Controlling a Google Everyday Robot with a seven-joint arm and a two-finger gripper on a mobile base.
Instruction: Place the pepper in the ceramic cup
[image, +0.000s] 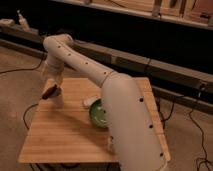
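Gripper (52, 89) hung at the far left of the table (70, 135), right over the ceramic cup (56, 100). It had the pepper (49, 92) pinched, jaws closed down on it, and the dark red body stuck out leftward just above the cup's rim. I couldn't tell whether the pepper tip was already inside the mouth or only level with it; the wrist blocked that part of the view.

For a clean drop I judged I needed the pepper's length tilted more toward vertical and centred over the opening, since lying crosswise it could bridge the rim or tip off to the left. Lower a touch, then release, then lift straight up so the fingers didn't nudge the cup.

The green bowl (99, 114) sat to the right, mid-table, well apart from the cup, with a small white item (89, 101) just beside its far-left edge. Neither was in the path.
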